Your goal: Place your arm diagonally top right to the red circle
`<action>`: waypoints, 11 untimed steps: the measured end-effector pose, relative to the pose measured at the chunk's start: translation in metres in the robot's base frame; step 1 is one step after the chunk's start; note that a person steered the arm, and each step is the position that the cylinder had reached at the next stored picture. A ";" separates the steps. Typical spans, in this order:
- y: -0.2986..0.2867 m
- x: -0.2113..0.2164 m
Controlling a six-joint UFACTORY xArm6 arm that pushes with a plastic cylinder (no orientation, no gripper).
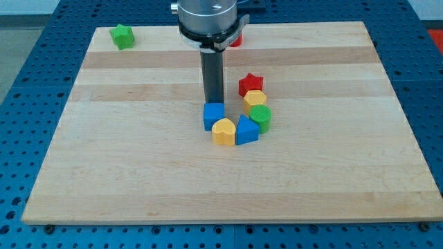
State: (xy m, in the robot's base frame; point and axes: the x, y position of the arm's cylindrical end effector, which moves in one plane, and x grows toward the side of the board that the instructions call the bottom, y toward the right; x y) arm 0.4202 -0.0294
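The red circle [236,40] is mostly hidden behind the arm's head at the view's top; only a red sliver shows. My tip [213,102] rests on the board just above the blue cube [214,115], well below and slightly left of the red circle. Around the cube, an arc of blocks curves: a yellow block [223,131], a blue block [246,130], a green circle [261,118], a yellow block [255,99] and a red star [250,84].
A green star [122,36] lies at the board's top left corner. The wooden board [138,173] sits on a blue perforated table [21,124].
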 end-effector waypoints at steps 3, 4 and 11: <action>-0.020 -0.061; -0.022 -0.096; 0.031 -0.213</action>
